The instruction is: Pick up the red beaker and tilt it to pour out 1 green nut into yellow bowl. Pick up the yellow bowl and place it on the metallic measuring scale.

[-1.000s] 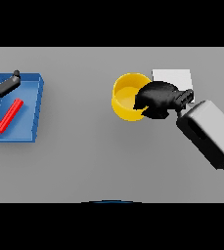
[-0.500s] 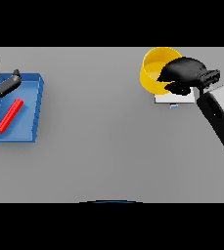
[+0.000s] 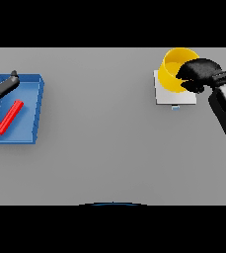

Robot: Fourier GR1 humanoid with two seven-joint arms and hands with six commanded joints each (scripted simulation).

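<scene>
Grey bench (image 3: pixel 109 148). Yellow bowl (image 3: pixel 172 74) gripped by right hand (image 3: pixel 199 74), fingers curled on rim, held over metallic scale (image 3: pixel 176 96); release remaining. Left hand (image 3: pixel 1 88) by blue tray (image 3: pixel 35 113), relaxed.

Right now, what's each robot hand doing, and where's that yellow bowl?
Right robot hand gripping yellow bowl over the scale. Left robot hand at blue tray, holding nothing. Nothing in the way.

Right hand (image 3: pixel 199 74) grips yellow bowl (image 3: pixel 173 73) over the scale (image 3: pixel 172 94) (red beaker (image 3: pixel 9 117) lies in blue tray (image 3: pixel 35 108)).
</scene>
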